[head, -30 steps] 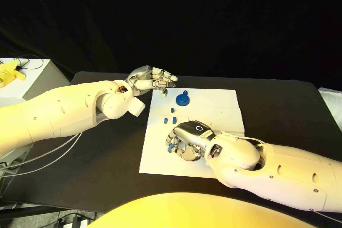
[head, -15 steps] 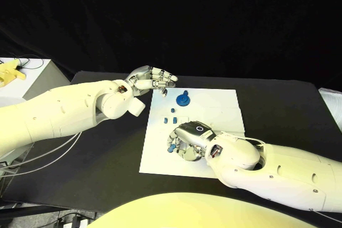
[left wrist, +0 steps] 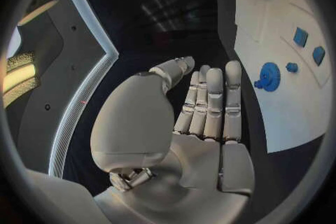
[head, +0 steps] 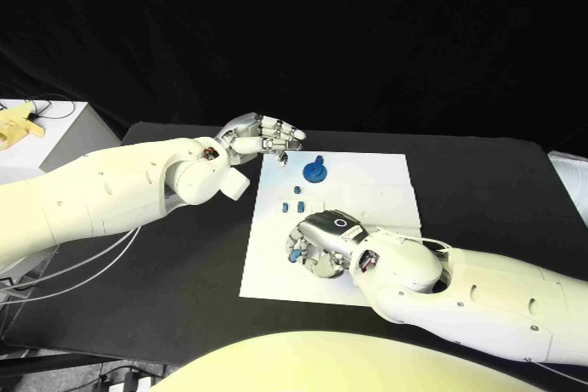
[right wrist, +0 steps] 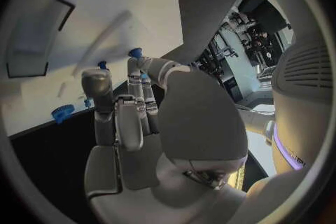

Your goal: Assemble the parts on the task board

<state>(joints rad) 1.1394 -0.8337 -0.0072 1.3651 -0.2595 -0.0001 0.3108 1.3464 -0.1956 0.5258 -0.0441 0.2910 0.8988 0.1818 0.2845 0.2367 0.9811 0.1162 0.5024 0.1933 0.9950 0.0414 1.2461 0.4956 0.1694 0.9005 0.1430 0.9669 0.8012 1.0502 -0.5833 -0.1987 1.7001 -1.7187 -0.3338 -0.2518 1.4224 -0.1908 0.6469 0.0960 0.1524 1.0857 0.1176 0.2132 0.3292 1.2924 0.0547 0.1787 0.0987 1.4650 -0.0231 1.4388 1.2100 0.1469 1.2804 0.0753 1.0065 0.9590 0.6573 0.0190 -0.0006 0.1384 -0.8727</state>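
Head view gives you the white task board (head: 368, 184) in the middle of the black table (head: 490, 179), with your left hand (head: 261, 138) hovering just off its far-left corner. That hand carries nothing; in the left wrist view its fingers (left wrist: 210, 101) lie straight and side by side, thumb set a little apart, palm bare.

Your right hand (head: 321, 241) is above the near-left part of the board, fingers curled toward the surface. A small blue part (head: 294, 254) sits at its fingertips on the left side. In the right wrist view you can see blue pieces (right wrist: 135, 53) right at the tips of the fingers, but you cannot tell whether the hand actually grips one or only touches them.

Farther along the board, near the left hand, stands a blue gear (head: 315, 170). Between the gear and your right hand lie several more small blue parts (head: 298, 189), apart from one another, close to the board's left edge.
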